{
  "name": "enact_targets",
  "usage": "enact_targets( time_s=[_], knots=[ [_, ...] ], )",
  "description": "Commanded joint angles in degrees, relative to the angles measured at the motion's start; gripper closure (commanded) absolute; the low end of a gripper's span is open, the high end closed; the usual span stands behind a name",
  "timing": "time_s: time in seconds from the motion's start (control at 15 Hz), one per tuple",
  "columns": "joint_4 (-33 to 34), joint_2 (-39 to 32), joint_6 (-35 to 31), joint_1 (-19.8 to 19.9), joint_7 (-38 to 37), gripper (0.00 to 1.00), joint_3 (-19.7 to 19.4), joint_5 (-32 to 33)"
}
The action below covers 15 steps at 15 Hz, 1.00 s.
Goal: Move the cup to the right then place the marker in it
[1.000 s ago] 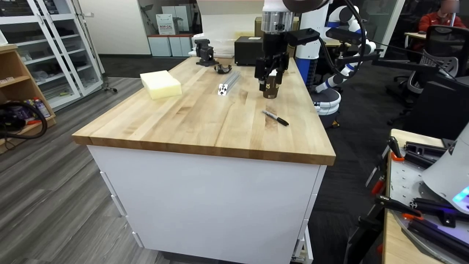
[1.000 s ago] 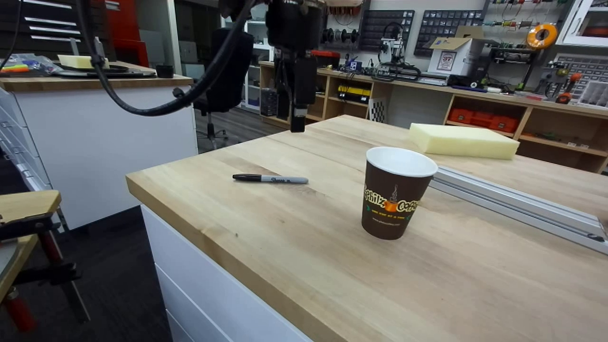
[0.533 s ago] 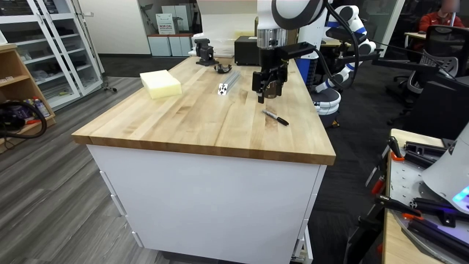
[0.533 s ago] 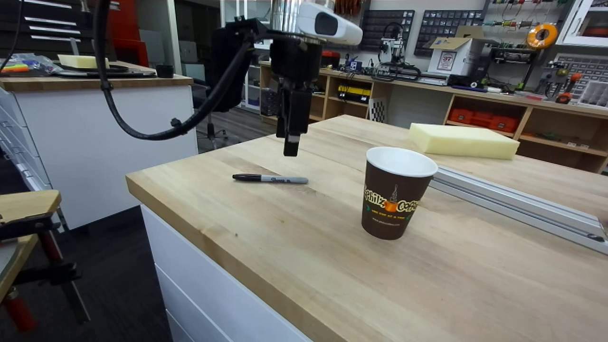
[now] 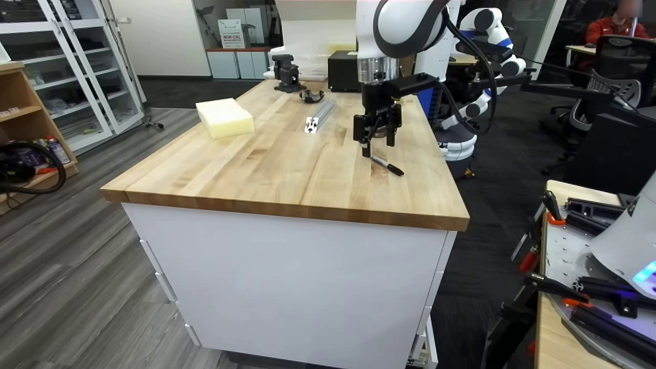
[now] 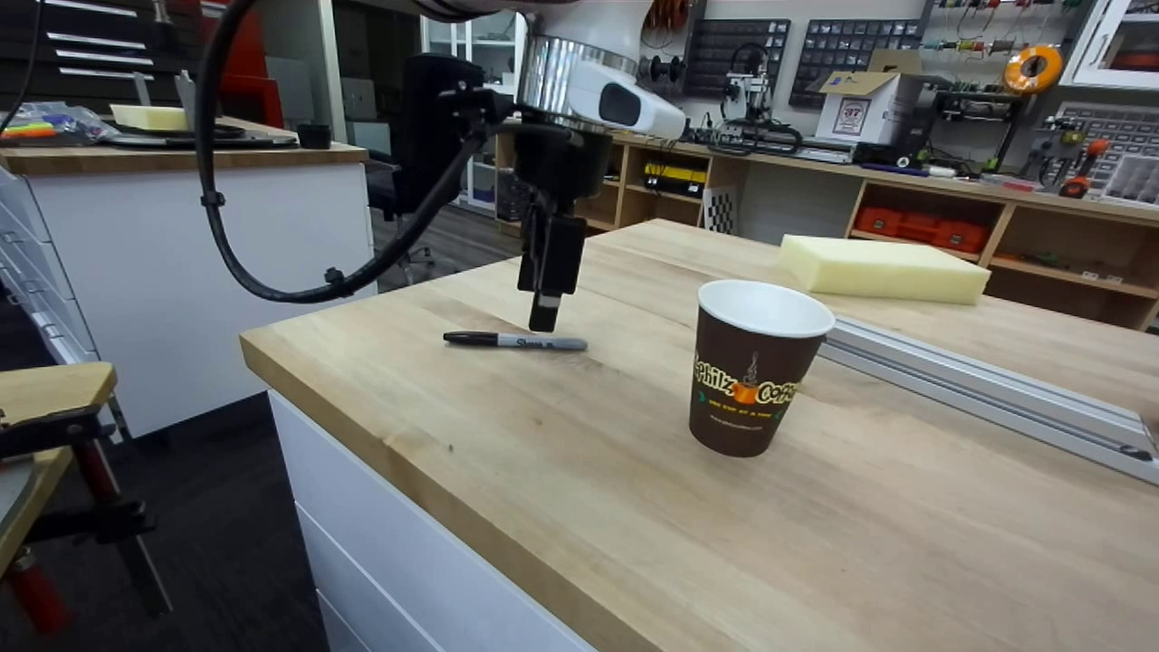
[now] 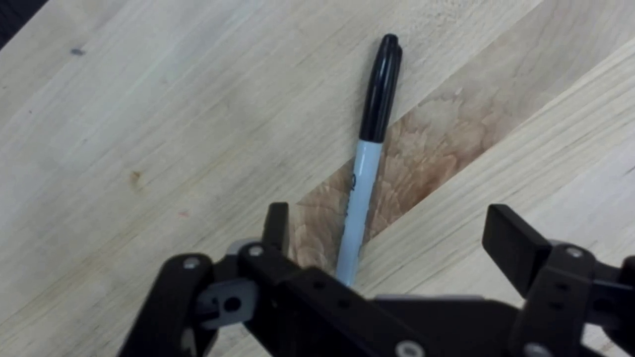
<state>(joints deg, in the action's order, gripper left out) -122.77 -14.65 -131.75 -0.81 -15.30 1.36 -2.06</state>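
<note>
The marker, grey with a black cap, lies on the wooden table in both exterior views (image 5: 387, 165) (image 6: 516, 340) and in the wrist view (image 7: 366, 168). My gripper (image 5: 378, 148) is open and empty, low over the marker's grey end; it also shows in an exterior view (image 6: 543, 321). In the wrist view the grey body runs between the open fingers of the gripper (image 7: 388, 206), nearer the left one, and its end is hidden behind the gripper. The dark brown cup (image 6: 747, 380) with a white rim stands upright, apart from the gripper. In an exterior view the gripper mostly hides it.
A silver aluminium rail (image 6: 978, 389) lies behind the cup, and a yellow foam block (image 6: 887, 269) is farther off. A black vise (image 5: 287, 74) and a black box (image 5: 346, 70) stand at the table's far end. The table edge (image 6: 407, 462) is near the marker.
My gripper has come down from well above the table to just over the marker's grey end, staying open. The marker and the cup have not moved.
</note>
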Motion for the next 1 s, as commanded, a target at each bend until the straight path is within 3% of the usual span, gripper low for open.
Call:
enact_targets(
  time_s=[0.0, 0.07, 0.47, 0.53, 0.93],
  knots=[
    [-0.86, -0.16, -1.44, -0.51, 2.02, 0.12, -0.28, -0.84],
    [-1.05, -0.34, -1.84, -0.56, 2.19, 0.27, -0.3, -0.74],
    [-1.96, -0.91, -2.9, -1.02, 2.16, 0.67, -0.09, -0.87],
    [-2.2, -0.88, -2.75, -1.18, 1.86, 0.35, -0.12, -0.79],
    [-3.79, -0.46, -1.31, -1.65, 0.22, 0.04, -0.26, -0.82]
  ],
)
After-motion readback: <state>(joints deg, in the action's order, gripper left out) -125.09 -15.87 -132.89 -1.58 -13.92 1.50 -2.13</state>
